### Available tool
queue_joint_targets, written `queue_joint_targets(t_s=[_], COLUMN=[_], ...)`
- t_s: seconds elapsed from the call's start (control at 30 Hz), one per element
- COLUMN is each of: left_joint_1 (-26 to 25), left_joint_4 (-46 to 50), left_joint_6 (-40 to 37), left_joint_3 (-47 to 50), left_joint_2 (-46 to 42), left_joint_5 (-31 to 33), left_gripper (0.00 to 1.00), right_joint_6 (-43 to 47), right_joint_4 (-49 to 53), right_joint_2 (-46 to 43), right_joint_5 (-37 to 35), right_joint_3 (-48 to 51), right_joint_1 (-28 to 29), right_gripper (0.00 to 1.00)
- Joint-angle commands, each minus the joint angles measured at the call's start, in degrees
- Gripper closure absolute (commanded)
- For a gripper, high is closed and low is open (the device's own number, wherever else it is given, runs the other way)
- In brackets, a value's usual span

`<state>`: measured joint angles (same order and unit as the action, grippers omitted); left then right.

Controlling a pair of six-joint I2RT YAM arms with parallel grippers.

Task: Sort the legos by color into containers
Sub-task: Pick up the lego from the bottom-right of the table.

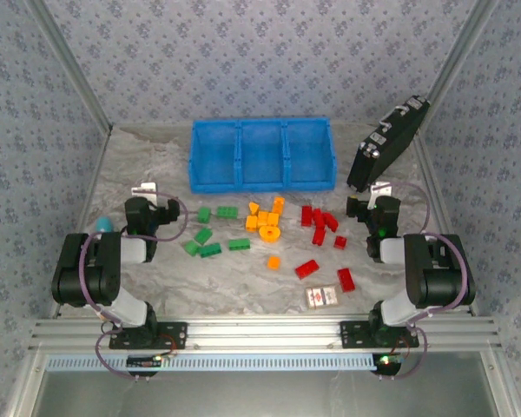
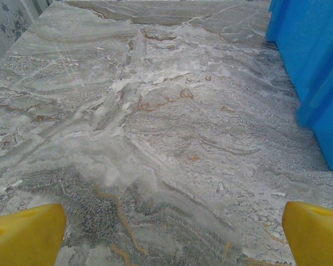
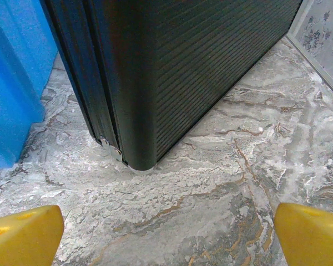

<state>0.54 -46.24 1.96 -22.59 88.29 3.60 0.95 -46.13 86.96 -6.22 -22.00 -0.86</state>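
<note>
Marble tabletop [image 1: 243,282], legos [image 1: 265,228] between left end effector [image 2: 172,235] and right end effector [image 3: 169,235]

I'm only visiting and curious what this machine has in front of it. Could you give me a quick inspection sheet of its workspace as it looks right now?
Surface: marbled grey tabletop, no spills seen.
Job's things: green legos, orange legos and red legos lie loose in three rough clusters in front of the blue tray; its three compartments look empty.
Clutter: black device standing right of the tray; red-and-white card near the front edge; light blue stick by the left arm.
Grippers: left gripper and right gripper both open, holding nothing.
Cables: purple cables loop along both arms, apart from the bricks.
Surroundings: patterned walls; metal rail at the near edge.
</note>
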Motion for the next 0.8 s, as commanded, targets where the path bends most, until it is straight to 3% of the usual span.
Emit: queue_joint_targets(t_s=[0.0, 0.33, 0.4, 0.43, 0.5, 0.57, 0.67, 0.77], left_joint_1=[0.3, 0.4, 0.2, 0.0, -0.2, 0.3, -0.6, -2.7], left_joint_4=[-0.3, -0.2, 1.3, 5.0, 28.2, 44.9, 53.3, 53.5], left_joint_6=[-0.5, -0.4, 1.0, 2.4, 9.9, 12.5, 12.9, 13.8], left_joint_3=[-1.1, -1.1, -1.8, -3.2, -13.1, -21.4, -25.6, -24.8], left_joint_2=[-0.3, -0.3, -1.4, -3.7, -8.1, -9.0, -11.4, -15.5], left_joint_5=[-1.2, -1.5, 2.7, 8.0, 22.9, 29.0, 27.8, 18.0], left_gripper=[0.00, 0.00, 0.00, 0.00, 0.00, 0.00, 0.00, 0.00], right_joint_6=[-0.2, -0.2, -0.5, -1.2, -2.0, -3.1, -5.4, -6.4], right_joint_4=[-0.8, -0.8, -0.9, 3.0, 14.0, 19.9, 32.9, 45.0], right_joint_2=[0.1, 0.1, -0.2, -2.1, -6.6, -10.2, -13.2, -15.2], right_joint_5=[0.3, 0.3, -0.9, -3.2, -2.8, 0.6, 8.5, 11.3], right_joint_3=[-0.1, -0.1, -0.3, -1.6, -5.4, -7.4, -12.9, -17.6], right_joint_1=[-0.3, -0.3, -0.1, 0.0, -0.8, -2.2, -3.5, -1.5], right_gripper=[0.01, 0.01, 0.04, 0.05, 0.06, 0.06, 0.09, 0.11])
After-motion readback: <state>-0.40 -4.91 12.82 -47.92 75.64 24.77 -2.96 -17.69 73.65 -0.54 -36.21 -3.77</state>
